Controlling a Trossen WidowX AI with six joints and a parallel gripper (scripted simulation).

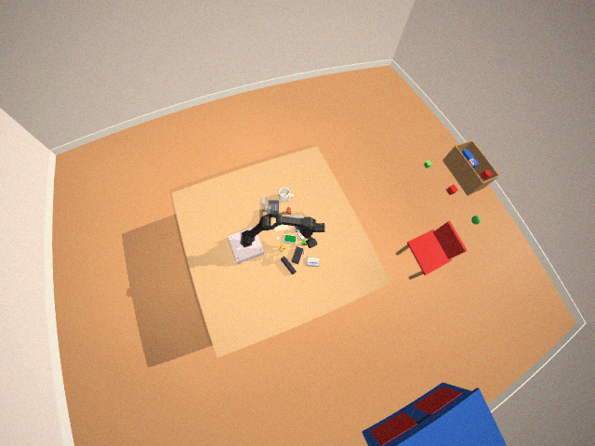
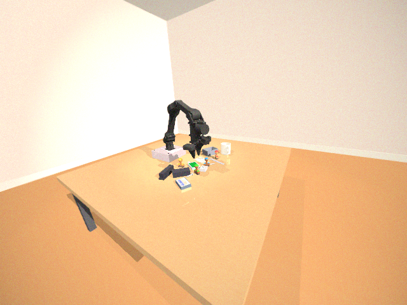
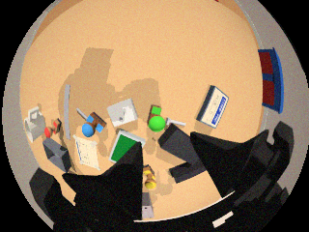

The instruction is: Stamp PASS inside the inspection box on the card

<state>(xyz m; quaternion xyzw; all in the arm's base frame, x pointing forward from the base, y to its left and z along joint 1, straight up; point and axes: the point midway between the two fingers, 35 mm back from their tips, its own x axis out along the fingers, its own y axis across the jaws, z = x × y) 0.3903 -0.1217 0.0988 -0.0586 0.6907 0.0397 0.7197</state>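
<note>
We hold our black pincer (image 1: 309, 237) (image 2: 196, 155) (image 3: 166, 140) spread and empty, and a low sideways swing could topple the green-knobbed wooden stamp (image 1: 303, 242) (image 2: 196, 169) (image 3: 156, 123), presumably PASS, standing beside the green rectangular ink pad (image 1: 289, 238) (image 2: 193, 164) (image 3: 125, 147).

Smooth, seemingly glazed white mug (image 1: 284, 194) (image 2: 225, 149) (image 3: 35, 125).
</note>
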